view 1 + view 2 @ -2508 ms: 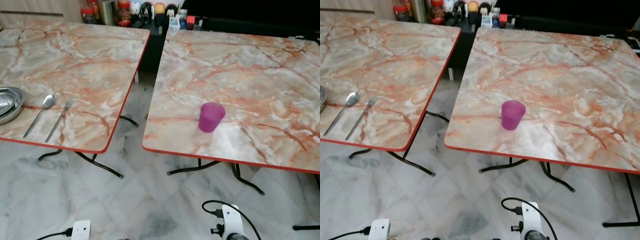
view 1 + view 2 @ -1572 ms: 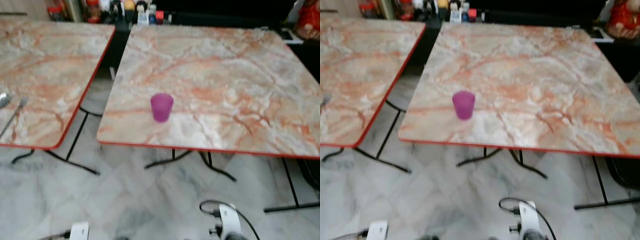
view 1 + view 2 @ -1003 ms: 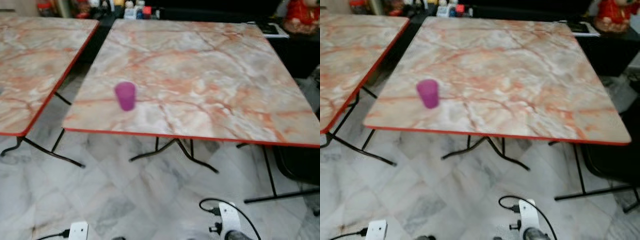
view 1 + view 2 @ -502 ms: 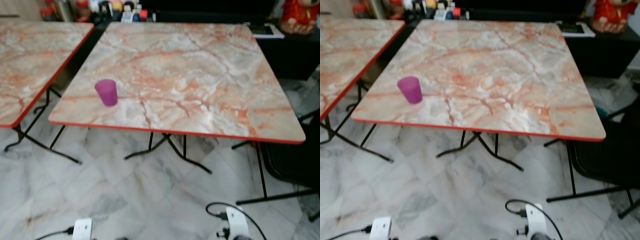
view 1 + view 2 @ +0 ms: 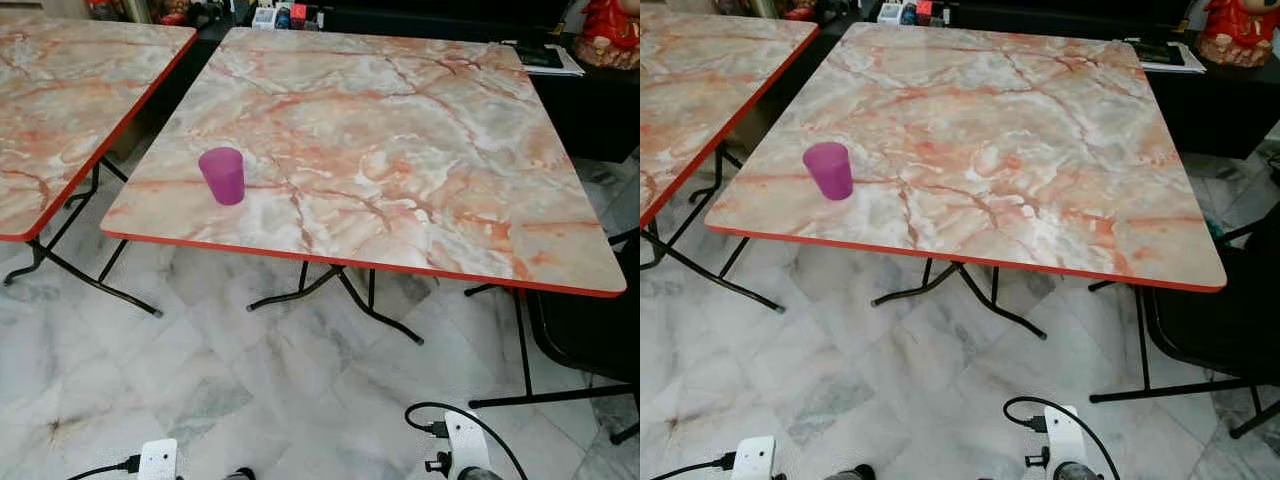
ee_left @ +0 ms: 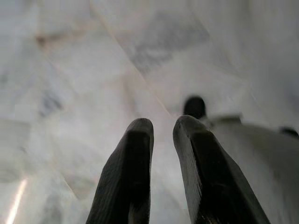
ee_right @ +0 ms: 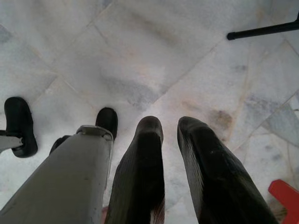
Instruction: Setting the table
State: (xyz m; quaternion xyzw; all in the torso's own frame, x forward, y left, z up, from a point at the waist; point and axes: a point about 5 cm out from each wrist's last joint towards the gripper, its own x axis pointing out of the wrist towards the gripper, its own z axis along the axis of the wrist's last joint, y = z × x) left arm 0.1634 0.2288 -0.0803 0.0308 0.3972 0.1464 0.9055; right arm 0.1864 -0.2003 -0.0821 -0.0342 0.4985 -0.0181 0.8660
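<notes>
**Purple cup alone on the marble-patterned table**

Purple plastic, translucent and upright, the cup (image 5: 222,175) stands near the front left corner of the table (image 5: 420,130), a little back from the red-trimmed front edge and from the left edge. Nothing touches it, and the rest of that tabletop, veined in orange, pink and grey, lies open around it.

Black folding legs (image 5: 335,290) cross beneath the table. To the left, across a narrow gap, stands a second table (image 5: 60,100) with the same marble pattern and red rim. At the far end of the gap, small bottles and jars (image 5: 275,14) crowd against a dark backdrop. Beyond the far right corner of the table, a red figurine (image 5: 610,30) sits on a dark cabinet, with flat papers or a book (image 5: 540,58) beside it. A dark chair (image 5: 1230,320) stands at the right, partly under the table's near right corner. The floor (image 5: 250,390) is pale grey-white marble tile with darker veining.

Low at the bottom edge of the head views, white wrist housings with black cables mark the two arms hanging down. The left gripper (image 6: 161,128) points at the floor, its two black fingers close together with a thin gap between them, holding nothing. The right gripper (image 7: 169,126) hangs likewise over the tiles, fingers nearly together and empty, with the robot's grey leg and black feet (image 7: 106,120) beside it.
</notes>
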